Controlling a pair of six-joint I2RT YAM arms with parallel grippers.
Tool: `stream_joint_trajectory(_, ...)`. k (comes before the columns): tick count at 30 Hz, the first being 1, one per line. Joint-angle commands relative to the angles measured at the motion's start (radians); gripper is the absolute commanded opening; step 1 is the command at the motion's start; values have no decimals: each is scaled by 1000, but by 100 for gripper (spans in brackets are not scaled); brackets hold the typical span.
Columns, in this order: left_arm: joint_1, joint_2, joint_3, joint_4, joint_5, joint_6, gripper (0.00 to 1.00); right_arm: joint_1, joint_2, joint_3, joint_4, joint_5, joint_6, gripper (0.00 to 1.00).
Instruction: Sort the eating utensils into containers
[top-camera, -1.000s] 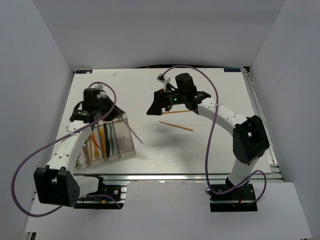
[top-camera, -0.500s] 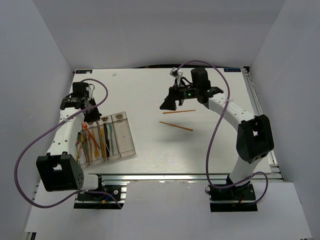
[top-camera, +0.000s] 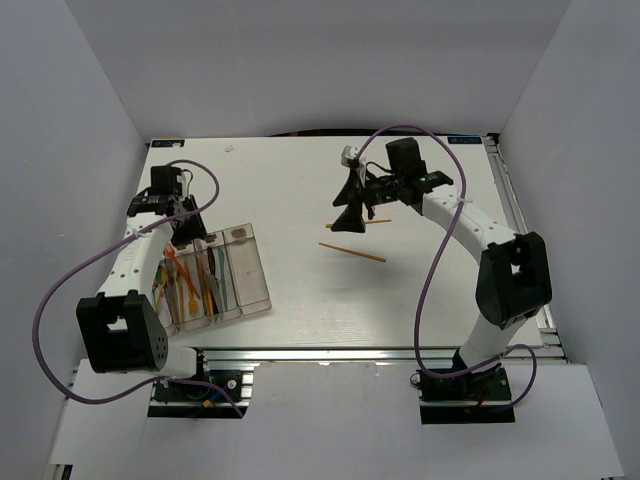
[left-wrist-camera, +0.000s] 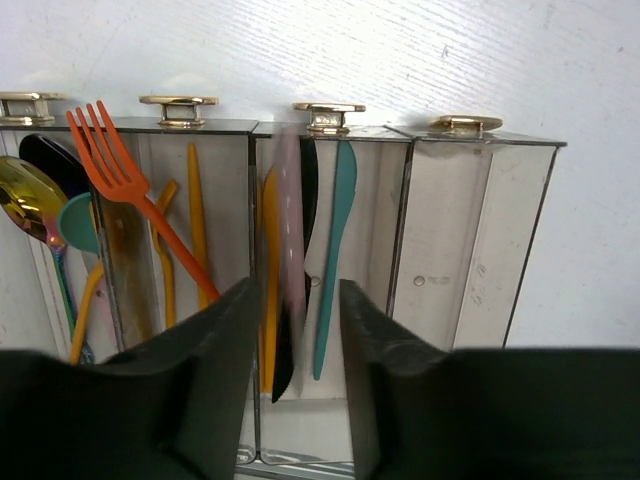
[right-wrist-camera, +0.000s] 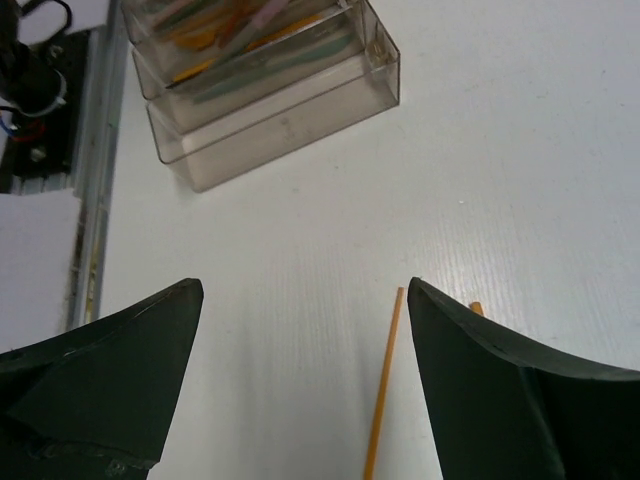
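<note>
The containers (top-camera: 250, 270) are a row of clear bins at the left. In the left wrist view they (left-wrist-camera: 470, 230) hold an orange fork (left-wrist-camera: 120, 180), a gold spoon (left-wrist-camera: 25, 200), a teal knife (left-wrist-camera: 335, 250) and a blurred pink knife (left-wrist-camera: 288, 220) over a black one; the rightmost bin is empty. My left gripper (top-camera: 183, 230) (left-wrist-camera: 298, 340) is open and empty over the bins' far end. Two thin orange sticks lie mid-table, one (top-camera: 352, 251) in the open. My right gripper (top-camera: 350, 218) (right-wrist-camera: 305, 340) is wide open well above the other stick (right-wrist-camera: 383, 400), which lies beside its right finger (right-wrist-camera: 500, 380).
The second stick's end (right-wrist-camera: 476, 308) shows behind the right finger. The bins (right-wrist-camera: 280, 130) lie well left of the right gripper. An aluminium rail (top-camera: 350, 352) runs along the table's near edge. White walls enclose the table.
My left gripper let go of the long knife, which now sits in the third bin, and moved left to the bins' far end. My right gripper moved to the right over the sticks.
</note>
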Motion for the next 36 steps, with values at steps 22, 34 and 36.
stream_joint_trajectory(22, 4, -282, 49, 24, 68, -101, 88, 101, 115, -157, -149, 635, -364, 76)
stream_joint_trajectory(34, 4, -386, -8, 21, 100, -146, 88, 119, 246, -145, -51, 791, -384, 70)
stream_joint_trajectory(36, 4, -394, -18, 21, 114, -162, 88, 121, 278, -125, -77, 776, -373, 47)
